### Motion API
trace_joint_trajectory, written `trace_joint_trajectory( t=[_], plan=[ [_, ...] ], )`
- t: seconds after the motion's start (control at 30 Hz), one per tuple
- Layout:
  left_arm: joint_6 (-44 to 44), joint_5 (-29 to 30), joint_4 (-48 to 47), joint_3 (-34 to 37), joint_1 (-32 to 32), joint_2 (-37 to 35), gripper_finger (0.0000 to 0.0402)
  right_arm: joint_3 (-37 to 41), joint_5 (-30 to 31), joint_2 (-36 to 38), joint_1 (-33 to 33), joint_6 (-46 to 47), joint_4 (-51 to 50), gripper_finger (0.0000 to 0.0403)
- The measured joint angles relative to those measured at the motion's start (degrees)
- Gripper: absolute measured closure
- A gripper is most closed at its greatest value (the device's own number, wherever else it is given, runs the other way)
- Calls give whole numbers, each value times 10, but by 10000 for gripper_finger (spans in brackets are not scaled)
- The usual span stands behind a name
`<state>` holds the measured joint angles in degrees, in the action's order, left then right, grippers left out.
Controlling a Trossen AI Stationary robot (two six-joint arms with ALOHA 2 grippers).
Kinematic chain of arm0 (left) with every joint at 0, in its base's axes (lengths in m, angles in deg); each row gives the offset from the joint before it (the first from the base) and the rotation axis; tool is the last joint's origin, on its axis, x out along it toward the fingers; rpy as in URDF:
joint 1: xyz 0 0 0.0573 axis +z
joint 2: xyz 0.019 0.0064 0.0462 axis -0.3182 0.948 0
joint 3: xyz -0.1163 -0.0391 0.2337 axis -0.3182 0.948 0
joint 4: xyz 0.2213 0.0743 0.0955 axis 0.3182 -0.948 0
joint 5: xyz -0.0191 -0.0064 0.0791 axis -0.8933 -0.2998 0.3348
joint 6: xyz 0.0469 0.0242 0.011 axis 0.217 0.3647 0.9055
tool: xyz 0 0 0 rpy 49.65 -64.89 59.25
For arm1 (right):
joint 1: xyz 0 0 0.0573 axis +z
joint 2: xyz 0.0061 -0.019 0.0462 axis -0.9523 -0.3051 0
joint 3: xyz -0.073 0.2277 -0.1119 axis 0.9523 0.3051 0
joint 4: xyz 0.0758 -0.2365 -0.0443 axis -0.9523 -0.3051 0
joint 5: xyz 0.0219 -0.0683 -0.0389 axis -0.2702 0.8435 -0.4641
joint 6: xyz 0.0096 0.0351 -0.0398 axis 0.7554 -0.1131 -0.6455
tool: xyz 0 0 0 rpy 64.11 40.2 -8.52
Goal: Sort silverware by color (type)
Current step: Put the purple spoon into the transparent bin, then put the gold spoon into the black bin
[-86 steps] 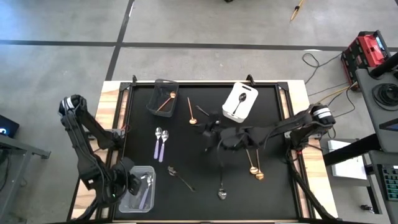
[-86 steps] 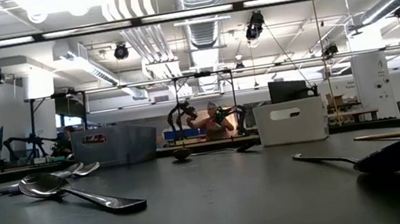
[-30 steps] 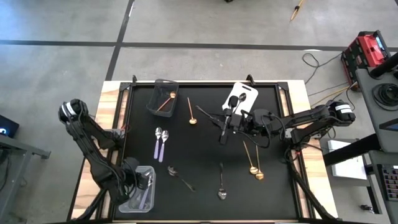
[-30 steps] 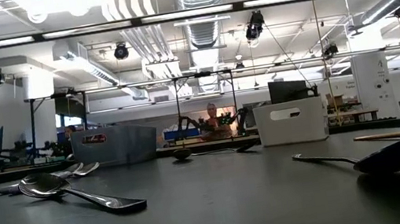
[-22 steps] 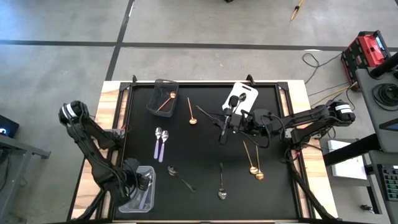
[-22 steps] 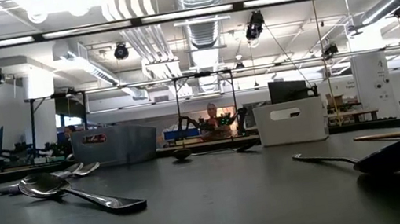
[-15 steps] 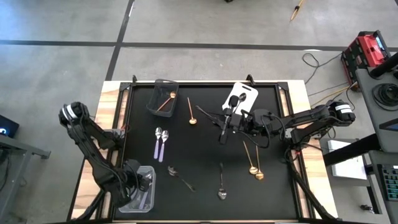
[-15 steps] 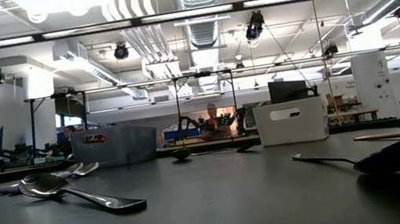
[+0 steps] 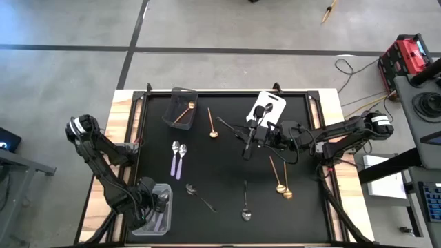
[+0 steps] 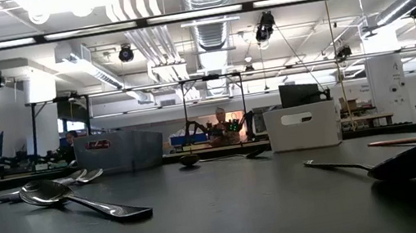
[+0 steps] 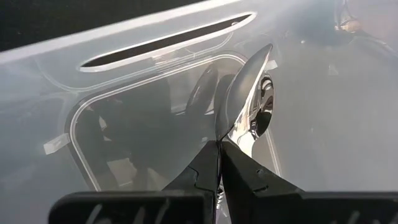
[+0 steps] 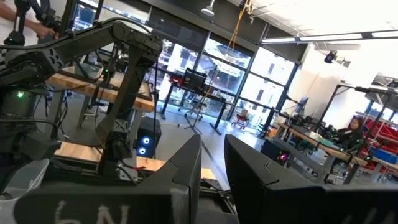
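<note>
My left gripper [image 9: 153, 204] is down in the clear bin [image 9: 165, 187] at the table's near left corner, shut on a silver spoon [image 11: 249, 87]. My right gripper [image 9: 247, 153] hangs in the air above the table's middle, just near of the white bin [image 9: 274, 102], which holds one dark spoon. Its fingers [image 12: 186, 168] point level and stand slightly open with nothing between them. On the mat lie two lilac-handled spoons [image 9: 177, 157], one gold spoon [image 9: 212, 125], two gold spoons [image 9: 280, 180] and dark spoons [image 9: 198, 195] [image 9: 244, 204] [image 9: 227, 125]. The dark bin [image 9: 180, 96] holds a gold spoon. My left gripper pinches the silver spoon between its two fingertips at the neck just below the bowl [image 11: 231, 134]. The bowl stands out beyond the fingertips inside the clear bin. The handle is hidden behind the fingers.
In the low view a dark spoon [image 10: 80, 203] lies close on the left and another [image 10: 413, 162] on the right, with the dark bin [image 10: 118, 150] and the white bin [image 10: 302, 127] at the far side. Wooden boards border the mat. A person stands beyond the table.
Within the last second both arms have kept almost still. About three seconds ago my right gripper was low over the table's middle; it has since risen and moved toward the white bin.
</note>
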<state>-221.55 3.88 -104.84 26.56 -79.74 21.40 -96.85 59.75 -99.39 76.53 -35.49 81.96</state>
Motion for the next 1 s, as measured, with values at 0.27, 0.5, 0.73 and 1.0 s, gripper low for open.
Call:
trace_joint_trajectory(
  t=[0.27,0.5,0.73,1.0],
  plan=[
    [0,0,0,0,0,0,375,0,0,0,0,3,0,342],
    [14,-27,0,-7,0,-23,348,0,0,0,0,4,-1,342],
    [94,-25,-29,-54,1,-81,343,0,0,0,0,33,-1,342],
    [340,72,-64,-121,34,-129,357,-36,0,0,0,106,-93,342]
  ],
)
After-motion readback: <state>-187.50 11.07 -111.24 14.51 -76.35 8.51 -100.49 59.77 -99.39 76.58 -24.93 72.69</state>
